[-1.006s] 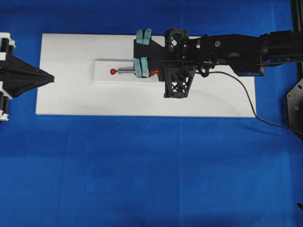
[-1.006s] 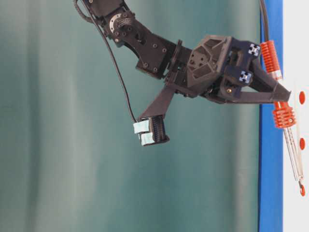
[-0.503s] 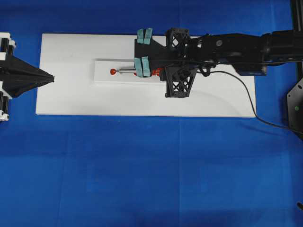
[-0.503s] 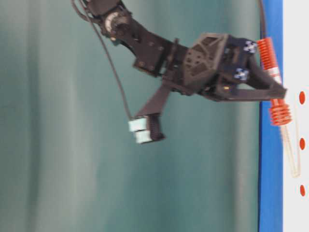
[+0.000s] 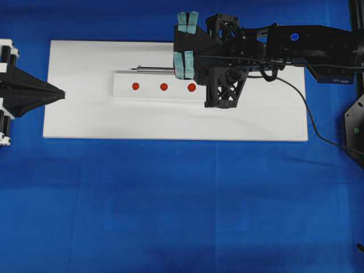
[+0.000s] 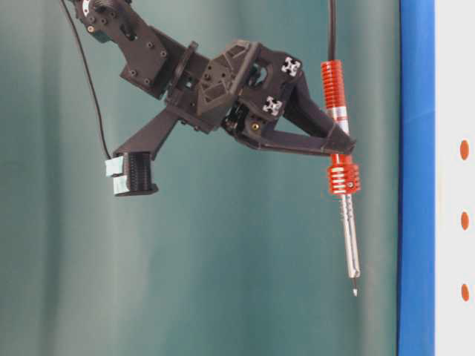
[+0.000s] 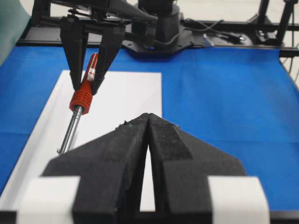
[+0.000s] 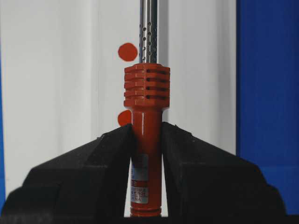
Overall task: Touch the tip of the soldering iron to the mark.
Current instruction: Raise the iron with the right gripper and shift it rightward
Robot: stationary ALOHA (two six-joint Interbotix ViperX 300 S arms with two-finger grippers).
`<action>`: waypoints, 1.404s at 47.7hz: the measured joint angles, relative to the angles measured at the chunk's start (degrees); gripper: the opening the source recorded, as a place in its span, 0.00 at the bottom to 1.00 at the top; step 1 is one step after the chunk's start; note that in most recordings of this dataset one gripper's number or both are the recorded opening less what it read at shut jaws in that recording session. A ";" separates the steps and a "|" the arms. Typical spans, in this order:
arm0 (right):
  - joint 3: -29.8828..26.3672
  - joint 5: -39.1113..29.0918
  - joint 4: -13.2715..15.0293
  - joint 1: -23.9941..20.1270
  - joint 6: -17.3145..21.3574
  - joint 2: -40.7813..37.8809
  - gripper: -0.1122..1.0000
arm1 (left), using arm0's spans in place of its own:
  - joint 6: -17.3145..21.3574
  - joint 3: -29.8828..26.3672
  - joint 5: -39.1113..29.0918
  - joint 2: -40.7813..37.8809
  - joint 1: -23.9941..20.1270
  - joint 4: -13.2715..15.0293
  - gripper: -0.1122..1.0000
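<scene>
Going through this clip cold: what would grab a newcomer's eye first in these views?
The right gripper clamps the red-orange handle of the soldering iron, which the table-level view shows lifted clear of the white board. In the overhead view, three red marks line a raised strip at the board's middle, the iron's shaft just beyond them. The left gripper sits shut at the board's left edge.

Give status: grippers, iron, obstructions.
Right gripper shut on soldering iron; left gripper shut, empty. Iron tip off the board, clear of red marks. Nothing blocking.
</scene>
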State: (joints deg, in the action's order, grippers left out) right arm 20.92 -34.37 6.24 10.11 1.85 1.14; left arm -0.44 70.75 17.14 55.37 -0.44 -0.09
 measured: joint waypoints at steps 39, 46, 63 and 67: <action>6.86 -1.32 0.09 0.00 0.35 5.62 0.16 | 0.00 0.00 0.00 0.00 0.00 0.00 0.10; 9.40 -1.32 0.09 0.00 0.70 8.09 0.16 | 0.00 0.00 0.00 0.00 0.00 0.00 0.10; 12.83 -1.41 0.09 0.00 0.70 11.69 0.16 | 0.00 0.00 0.09 0.00 0.00 0.00 0.10; 12.83 -1.49 0.18 0.00 0.70 11.69 0.16 | 0.00 0.00 0.09 0.00 0.00 0.00 0.10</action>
State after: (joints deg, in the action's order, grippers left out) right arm 33.75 -35.86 6.42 10.11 2.55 12.83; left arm -0.44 70.75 17.23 55.37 -0.44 -0.09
